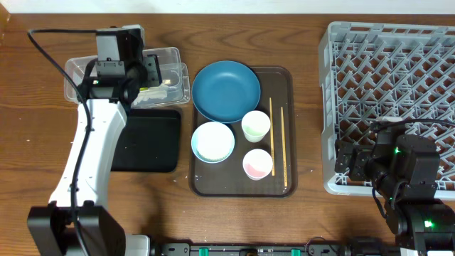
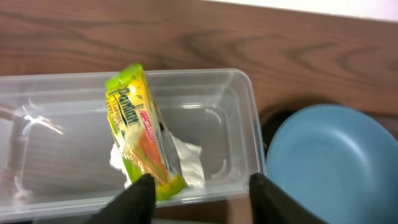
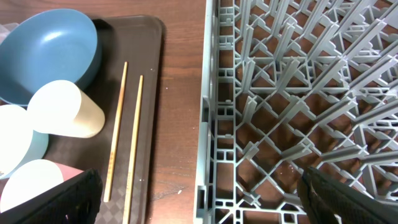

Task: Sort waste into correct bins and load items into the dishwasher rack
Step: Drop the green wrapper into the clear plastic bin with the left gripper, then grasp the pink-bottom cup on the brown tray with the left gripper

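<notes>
Left claw (image 2: 202, 200) above the near wall of the clear tub (image 2: 247, 118), fingers (image 2: 138, 198) apart, clamped on nothing. Inside the tub, a yellow-green wrapper (image 2: 138, 127), tilted, lower end just beside the left-hand finger; contact impossible to tell. Crumpled white tissue (image 2: 189, 163) under and behind the wrapper, also in the tub. Just past the tub's end, the edge of the blue plate (image 2: 329, 162).

Right claw (image 3: 208, 208) spread wide, empty, high over the near corner of the grey rack (image 3: 298, 93), straddling its edge.

From overhead: black tray (image 1: 149, 142) on the worktop (image 1: 35, 163), just in front of the tub, partly under the left arm. In the middle, a brown tray (image 1: 286, 77) carrying the plate at the back, a white bowl (image 1: 212, 141) front left, a green cup (image 1: 256, 126) and a pink cup (image 1: 257, 164) beside it, and two chopsticks (image 1: 281, 146) side by side along the right edge. Rack at far right, well apart from the tub, with nothing visible in it.
</notes>
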`<action>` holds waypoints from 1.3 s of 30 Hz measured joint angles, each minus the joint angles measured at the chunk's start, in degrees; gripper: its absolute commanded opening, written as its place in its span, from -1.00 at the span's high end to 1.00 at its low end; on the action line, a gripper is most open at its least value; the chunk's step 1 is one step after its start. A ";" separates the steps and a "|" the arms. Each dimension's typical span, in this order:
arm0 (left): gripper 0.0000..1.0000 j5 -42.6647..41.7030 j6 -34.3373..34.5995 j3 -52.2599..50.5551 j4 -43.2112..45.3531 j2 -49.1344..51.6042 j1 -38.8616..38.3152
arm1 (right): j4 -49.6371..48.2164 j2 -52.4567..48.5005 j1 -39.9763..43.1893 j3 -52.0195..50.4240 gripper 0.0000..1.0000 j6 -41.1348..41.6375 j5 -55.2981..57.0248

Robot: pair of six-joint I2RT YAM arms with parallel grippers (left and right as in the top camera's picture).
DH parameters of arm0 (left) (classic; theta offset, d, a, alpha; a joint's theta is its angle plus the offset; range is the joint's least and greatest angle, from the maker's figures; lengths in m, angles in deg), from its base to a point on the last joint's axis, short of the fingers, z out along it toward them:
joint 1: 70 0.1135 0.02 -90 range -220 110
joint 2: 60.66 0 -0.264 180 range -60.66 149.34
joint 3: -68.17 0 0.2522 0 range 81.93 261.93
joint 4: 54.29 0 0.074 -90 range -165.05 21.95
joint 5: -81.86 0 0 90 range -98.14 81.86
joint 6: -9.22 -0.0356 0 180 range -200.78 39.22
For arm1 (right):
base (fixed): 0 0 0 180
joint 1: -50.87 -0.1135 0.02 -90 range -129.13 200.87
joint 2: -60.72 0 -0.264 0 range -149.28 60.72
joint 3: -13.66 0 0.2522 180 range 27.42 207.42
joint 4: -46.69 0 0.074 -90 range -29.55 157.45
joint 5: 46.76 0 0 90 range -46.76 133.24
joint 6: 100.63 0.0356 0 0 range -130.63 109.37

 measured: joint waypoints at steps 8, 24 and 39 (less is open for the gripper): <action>0.36 1.90 -0.26 0.00 4.00 7.85 0.61 | 0.07 0.00 0.00 0.00 -0.98 0.00 0.02; 0.21 1.40 1.68 0.00 4.61 11.85 4.17 | 0.24 0.00 0.00 0.00 -0.98 0.00 0.00; 0.02 -15.06 2.05 1.88 -18.88 -4.33 -4.39 | 0.31 0.00 0.00 0.02 -0.99 0.00 0.02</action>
